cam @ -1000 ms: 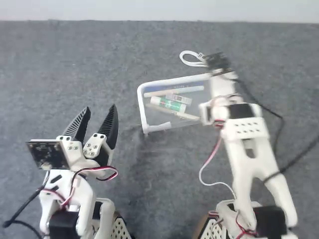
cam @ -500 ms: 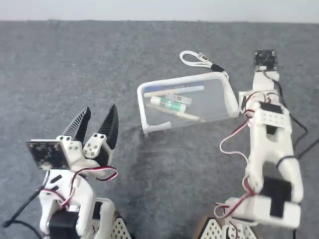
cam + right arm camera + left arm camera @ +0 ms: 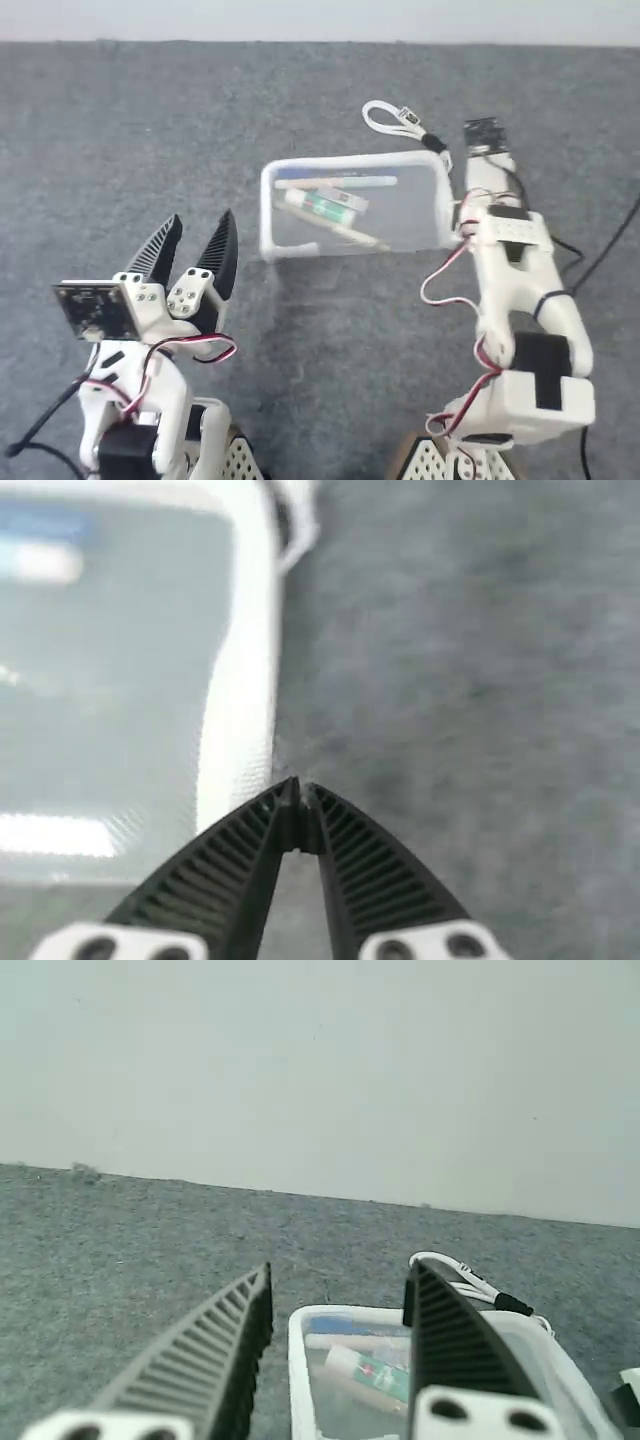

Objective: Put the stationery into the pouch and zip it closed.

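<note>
Pouch (image 3: 412, 215), clear with a white rim, lies flat on the grey table (image 3: 150, 120) just right of centre in the high view. Its long axis runs left to right across the frame, its strap (image 3: 392, 118) trails off the upper right corner, and the stationery (image 3: 325, 203) lies lengthwise inside. At lower left the left pincer (image 3: 203, 228) is partly open, grasping nothing, well apart from the pouch. From the left wrist, the pouch sits beyond those released tips. From the right wrist, the right pincer (image 3: 297, 785) is clenched tip to tip at the pouch's white edge; whether it has the zip pull I cannot tell. To zip well, I'd say, the left should pin the pouch's left end while the right draws straight along the long axis.
</note>
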You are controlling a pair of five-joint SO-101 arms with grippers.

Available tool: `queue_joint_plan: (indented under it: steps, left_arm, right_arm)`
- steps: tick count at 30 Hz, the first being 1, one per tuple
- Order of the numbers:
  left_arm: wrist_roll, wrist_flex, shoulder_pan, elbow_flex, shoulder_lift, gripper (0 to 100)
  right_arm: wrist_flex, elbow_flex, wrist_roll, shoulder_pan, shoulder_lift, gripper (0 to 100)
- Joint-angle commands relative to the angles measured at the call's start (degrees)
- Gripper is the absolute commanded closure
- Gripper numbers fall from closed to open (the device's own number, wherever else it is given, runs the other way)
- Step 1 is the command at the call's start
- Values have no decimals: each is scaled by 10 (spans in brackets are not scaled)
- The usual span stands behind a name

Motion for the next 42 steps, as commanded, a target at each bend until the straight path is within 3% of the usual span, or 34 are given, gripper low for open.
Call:
queue_joint_plan:
  steps: [1,8,15,18,22,27,42]
  left_arm:
    - [8,-16,-2,-6,-12,797]
    - [7,-16,-3,-6,-12,797]
    - [7,-16,-3,-6,-12,797]
    - [7,-16,-3,-6,-12,797]
    - [7,-16,-3,-6,-12,797]
    - [7,-16,-3,-6,-12,797]
    - [7,-16,-3,-4,-12,797]
  right_arm:
    - [63,-26,4,-60,-57,992]
    - [165,-25,1,-180,-133,992]
    - [152,-28,1,-299,-150,992]
    - [144,-47,-7,-275,-167,992]
    - [148,-92,-100,-192,-182,989]
    - [143,-132,-146,-133,-157,865]
    - [149,-411,-152,-92,188,842]
